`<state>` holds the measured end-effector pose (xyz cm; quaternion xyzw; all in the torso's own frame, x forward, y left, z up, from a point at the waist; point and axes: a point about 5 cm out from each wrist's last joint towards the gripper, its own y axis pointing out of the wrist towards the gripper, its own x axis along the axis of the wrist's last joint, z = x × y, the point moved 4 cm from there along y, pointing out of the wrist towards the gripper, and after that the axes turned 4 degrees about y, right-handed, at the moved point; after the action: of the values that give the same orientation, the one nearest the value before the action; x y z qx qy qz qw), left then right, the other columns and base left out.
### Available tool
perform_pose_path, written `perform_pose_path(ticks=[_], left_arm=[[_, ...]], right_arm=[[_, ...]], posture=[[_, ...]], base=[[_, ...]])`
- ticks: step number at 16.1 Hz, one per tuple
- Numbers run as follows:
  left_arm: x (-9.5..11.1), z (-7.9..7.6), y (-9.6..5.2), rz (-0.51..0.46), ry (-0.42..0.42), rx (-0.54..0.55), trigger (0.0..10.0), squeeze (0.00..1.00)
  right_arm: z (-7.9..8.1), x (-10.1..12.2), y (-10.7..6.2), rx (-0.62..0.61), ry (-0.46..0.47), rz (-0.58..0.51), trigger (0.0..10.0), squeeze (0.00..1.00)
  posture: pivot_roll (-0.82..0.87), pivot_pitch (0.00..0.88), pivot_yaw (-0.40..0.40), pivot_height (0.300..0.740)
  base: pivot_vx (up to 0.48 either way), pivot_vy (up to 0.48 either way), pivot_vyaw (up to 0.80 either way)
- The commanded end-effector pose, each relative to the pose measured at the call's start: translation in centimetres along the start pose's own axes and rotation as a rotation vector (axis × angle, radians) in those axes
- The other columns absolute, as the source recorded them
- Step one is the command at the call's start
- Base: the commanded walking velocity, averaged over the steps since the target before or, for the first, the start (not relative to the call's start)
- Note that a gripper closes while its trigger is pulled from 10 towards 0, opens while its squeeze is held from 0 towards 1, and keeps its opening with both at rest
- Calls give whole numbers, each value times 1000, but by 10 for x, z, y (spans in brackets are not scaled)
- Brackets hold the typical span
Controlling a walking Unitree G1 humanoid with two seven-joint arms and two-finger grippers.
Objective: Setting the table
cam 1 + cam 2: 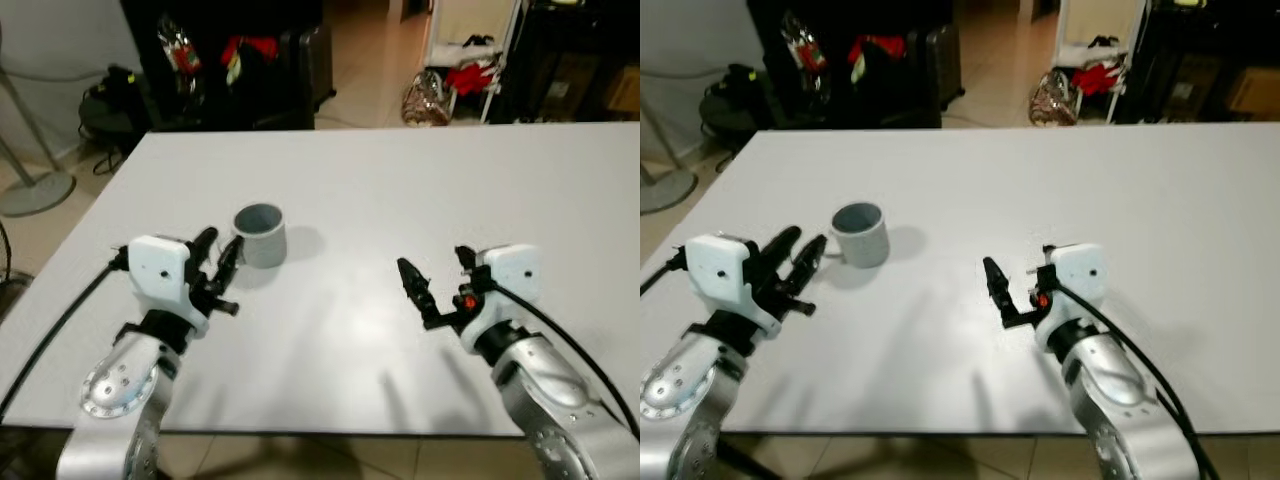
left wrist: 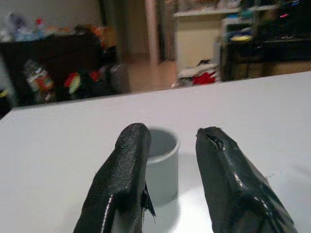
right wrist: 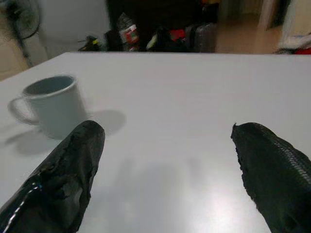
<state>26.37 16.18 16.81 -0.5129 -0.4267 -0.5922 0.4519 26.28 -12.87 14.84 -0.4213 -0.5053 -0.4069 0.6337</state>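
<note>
Both grippers spread open, left gripper (image 1: 222, 250) held high and short of the upright grey mug (image 1: 261, 235) on the table (image 1: 420, 180), right gripper (image 1: 435, 283) well clear — one careless nudge could tip or skid it

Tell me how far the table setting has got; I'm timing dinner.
Done: one grey mug stands upright on the white table. In hand: nothing; the left gripper hangs open in the air short of the mug, the right gripper open over bare tabletop. Left: any further settings.
</note>
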Motion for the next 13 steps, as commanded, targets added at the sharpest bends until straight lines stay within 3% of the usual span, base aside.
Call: perform_pose_path(ticks=[1, 5, 6, 13], left_arm=[[0, 3, 0, 17, -1, 27, 10000, 0], [5, 2, 4, 6, -13, 63, 10000, 0], [3, 3, 3, 14, -51, 82, 10000, 0], [2, 7, 2, 36, -10, 136, 10000, 0]], right_arm=[[3, 5, 0, 21, -14, -14, 10000, 0], [3, 10, 4, 56, -52, -16, 10000, 0], [5, 10, 4, 77, -72, -8, 10000, 0], [3, 11, 8, 98, -85, -2, 10000, 0]], posture=[[-89, 0, 77, 740], [-98, 0, 51, 740], [-98, 0, 47, 740], [-80, 0, 49, 740]], base=[[0, -454, 0], [0, -418, 0], [0, 0, 0], [0, 0, 800]])
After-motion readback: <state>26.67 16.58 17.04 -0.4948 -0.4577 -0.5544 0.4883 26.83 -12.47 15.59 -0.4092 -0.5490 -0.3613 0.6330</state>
